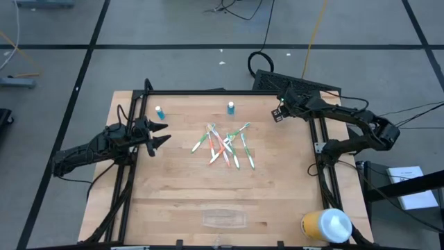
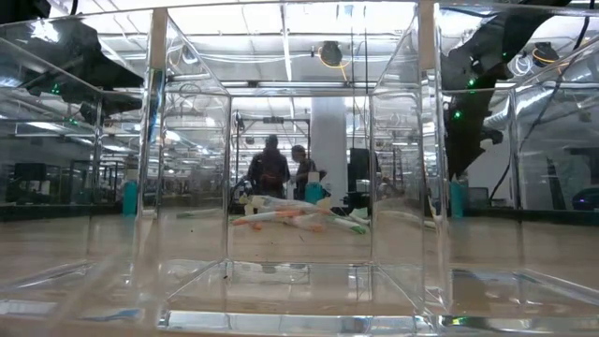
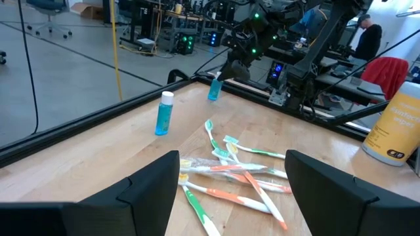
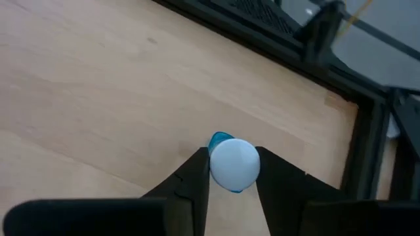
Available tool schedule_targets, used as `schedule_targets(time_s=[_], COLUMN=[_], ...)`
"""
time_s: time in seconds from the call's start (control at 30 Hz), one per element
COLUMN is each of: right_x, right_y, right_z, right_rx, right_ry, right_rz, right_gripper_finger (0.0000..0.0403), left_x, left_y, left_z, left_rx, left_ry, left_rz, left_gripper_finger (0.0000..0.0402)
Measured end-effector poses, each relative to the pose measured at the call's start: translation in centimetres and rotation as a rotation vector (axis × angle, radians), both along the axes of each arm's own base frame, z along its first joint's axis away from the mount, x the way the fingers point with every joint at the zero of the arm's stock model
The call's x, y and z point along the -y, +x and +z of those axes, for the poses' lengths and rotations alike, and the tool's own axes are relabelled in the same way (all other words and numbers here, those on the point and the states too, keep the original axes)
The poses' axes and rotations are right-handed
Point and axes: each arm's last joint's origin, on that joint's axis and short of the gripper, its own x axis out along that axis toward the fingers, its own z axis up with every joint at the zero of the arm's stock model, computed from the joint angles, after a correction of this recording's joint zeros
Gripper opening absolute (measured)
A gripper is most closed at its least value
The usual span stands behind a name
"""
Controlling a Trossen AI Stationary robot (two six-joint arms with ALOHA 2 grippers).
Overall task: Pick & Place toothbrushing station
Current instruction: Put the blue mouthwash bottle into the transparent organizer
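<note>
Blue bottle [image 4: 231, 164] between right gripper [image 4: 231, 172] fingers

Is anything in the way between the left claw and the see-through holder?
Nothing visible. Only bare wood lies between the open left gripper and the clear holder; the toothbrush pile sits off to the side.

Bottle [image 4: 233, 164] body — hidden under cap.

The yellow cup [image 3: 394, 124] in the left wrist view carries white lettering down its side, but the words are too blurred to read. No other text, brand or number is readable anywhere.
</note>
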Motion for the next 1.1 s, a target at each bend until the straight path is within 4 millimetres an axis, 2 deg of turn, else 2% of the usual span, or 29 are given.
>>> schedule_targets(time_s=[0.47,1.1], right_x=[-1.9,-7.2], right_y=[3.5,6.7], right_z=[0.9,1.3], right_rx=[0.218,0.323], right_ry=[-0.029,-0.004], right_rz=[0.2,0.381], right_gripper_finger=[0.0097,0.0097], left_x=[0.0,0.0], left_y=[0.0,0.0], left_z=[0.0,0.0], left_rx=[0.0,0.0], left_ry=[0.0,0.0], left_rz=[0.0,0.0], left_gripper_finger=[0.0283,0.0283])
